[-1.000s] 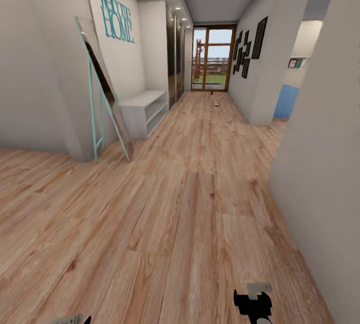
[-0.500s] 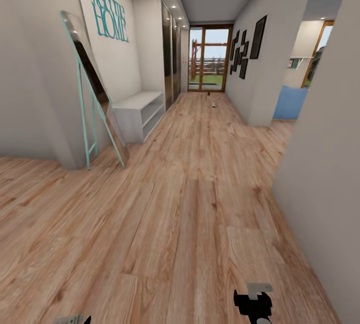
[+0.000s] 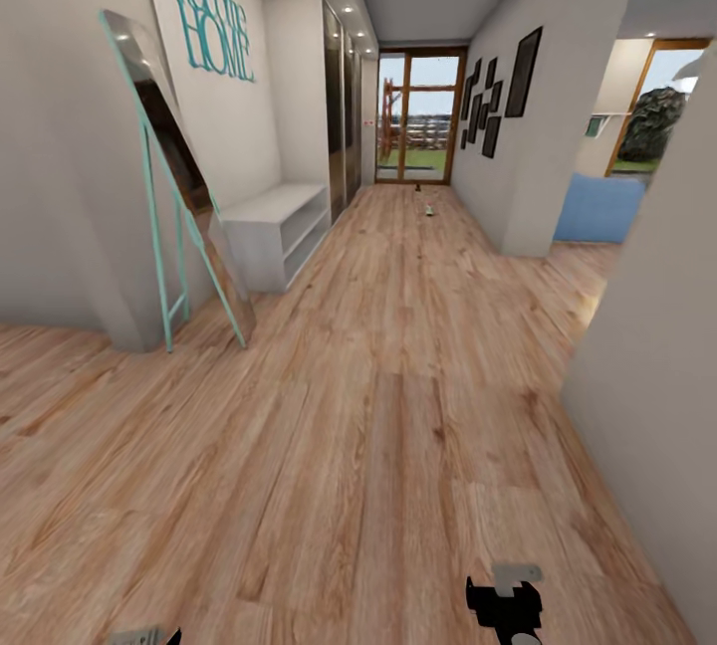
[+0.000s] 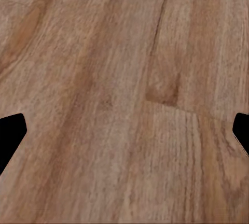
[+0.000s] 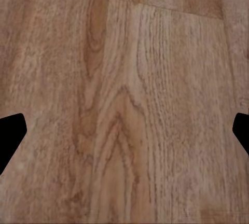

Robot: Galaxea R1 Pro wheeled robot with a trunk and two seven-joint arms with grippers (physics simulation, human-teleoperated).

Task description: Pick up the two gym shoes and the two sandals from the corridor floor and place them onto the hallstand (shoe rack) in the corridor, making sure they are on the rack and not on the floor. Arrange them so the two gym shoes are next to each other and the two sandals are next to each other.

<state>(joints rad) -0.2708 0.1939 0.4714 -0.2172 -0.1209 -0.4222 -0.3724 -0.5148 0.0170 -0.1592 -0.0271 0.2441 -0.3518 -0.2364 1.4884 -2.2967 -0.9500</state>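
Shoes: we make out two tiny shapes far down the corridor, a pale one (image 3: 429, 210) and a darker speck (image 3: 418, 187) nearer the glass door; too small to tell trainers from sandals.
Corridor floor (image 3: 378, 406): wood planks run bare between us and those specks, so we judge the step in hand is driving toward them.
Doing it well: we want to hold the base to the middle of the planks, head aimed at the specks, arms tucked low until the shoes are near.
Right wall (image 3: 647, 406): a pale corner juts close on our right; we judge it the likeliest thing to clip.
Low white unit (image 3: 274, 227): bench top over open shelves, on the left against the wall; whether it is the hallstand we cannot tell.
Leaning mirror (image 3: 174, 207): teal frame, tilted against the left wall corner, its feet on the floor just before that unit.
Blue piece (image 3: 597, 209): sits in the opening on the right, off our line.
Right gripper (image 5: 124, 136): fingers apart, nothing between, floor below.
Left gripper (image 4: 124, 136): fingers apart, likewise empty.
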